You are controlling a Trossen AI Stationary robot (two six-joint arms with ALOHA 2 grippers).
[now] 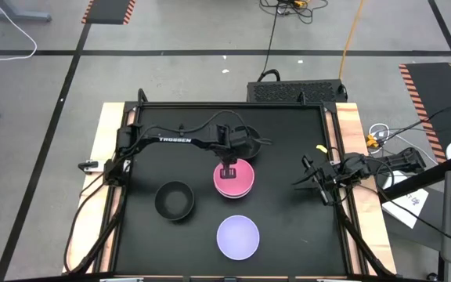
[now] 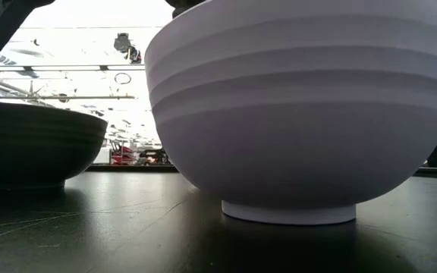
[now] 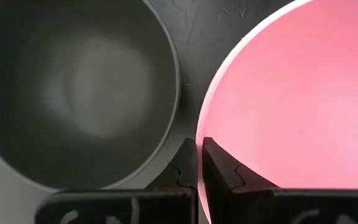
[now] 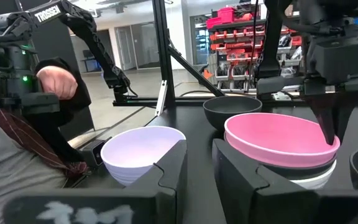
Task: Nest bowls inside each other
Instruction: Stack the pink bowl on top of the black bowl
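Observation:
A pink bowl (image 1: 236,182) tops a stack: it sits in a black bowl (image 4: 278,168), which sits in a white bowl (image 4: 312,181), mid-table. My left gripper (image 1: 227,168) stands over the stack's far side, shut on the pink bowl. A second black bowl (image 1: 247,142) rests on its base just beyond the stack, and a third (image 1: 174,200) to its near left. The lavender bowl (image 1: 237,236) stands on its foot near the front edge. My right gripper (image 1: 297,185) waits open at the table's right side, holding nothing. My left gripper pinches the pink bowl's rim on its far side (image 3: 199,140), one finger (image 3: 219,163) inside the bowl and one outside. The fingers come steeply from above, pointing down (image 4: 328,121). The bowl sits tilted in the black bowl under it.
The black mat (image 1: 288,227) has open room to the right of the stack and at the near left. In the low view the lavender bowl (image 2: 302,114) fills most of the picture, with a black bowl (image 2: 29,148) beside it. A person's hand (image 4: 58,82) shows beyond the table.

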